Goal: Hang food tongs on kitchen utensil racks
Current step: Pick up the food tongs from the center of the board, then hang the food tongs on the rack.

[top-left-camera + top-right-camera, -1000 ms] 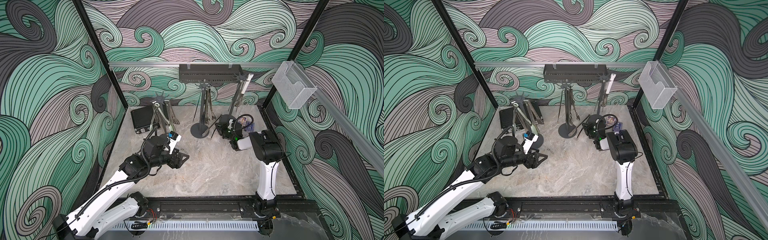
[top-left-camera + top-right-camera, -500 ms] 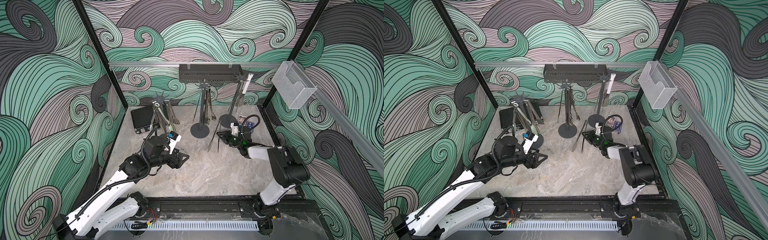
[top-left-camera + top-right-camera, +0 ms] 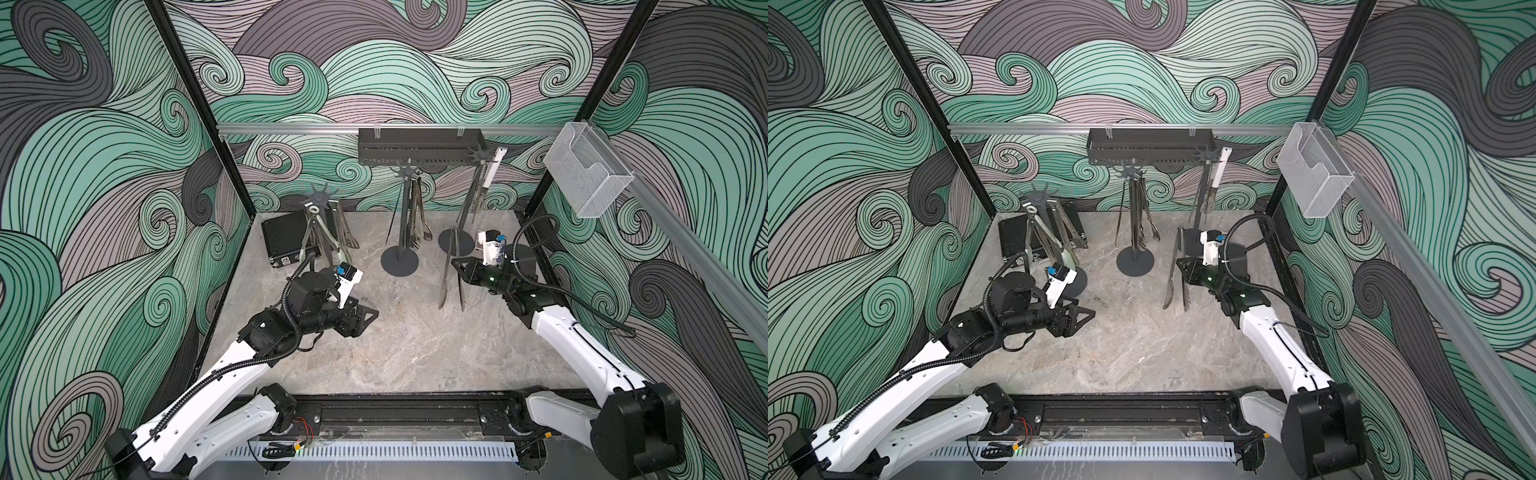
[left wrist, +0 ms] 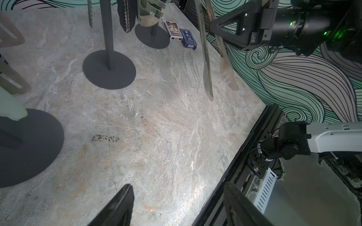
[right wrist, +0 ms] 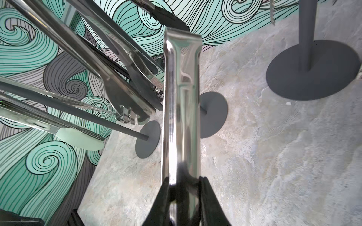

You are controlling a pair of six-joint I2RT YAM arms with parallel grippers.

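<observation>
Right gripper (image 3: pixel 457 268): clenched on a pair of steel tongs (image 3: pixel 445 289), both arms pinched together between the fingers (image 5: pixel 156 205).
Held tongs: upright in the grip, with the closed hinge end above the fingers and the two flat tips splayed below them toward the table (image 3: pixel 415 357).
Right rack (image 3: pixel 465 243): just behind the right gripper. Its disc foot is close beyond the held tongs and its pronged crown is high above. A white-handled pair (image 3: pixel 493 168) hangs from the crown.
Card boxes (image 4: pixel 173 30): two small ones lying beside that foot.
Middle rack (image 3: pixel 399 262): off to the right gripper's left and a little farther back, with several tongs (image 3: pixel 417 220) hanging along its pole.
Left gripper (image 3: pixel 368 320): released, jaws spread wide with nothing between them. It sits well above the table, well apart from the held tongs.
Left rack (image 3: pixel 324 196): just behind the left gripper and loaded with tongs, one pale-green-tipped pair (image 5: pixel 78 138) among them.
Black case (image 3: pixel 286 241): on the table behind the left rack.
Slotted shelf (image 3: pixel 419 145): farthest back, up on the rear rail.
</observation>
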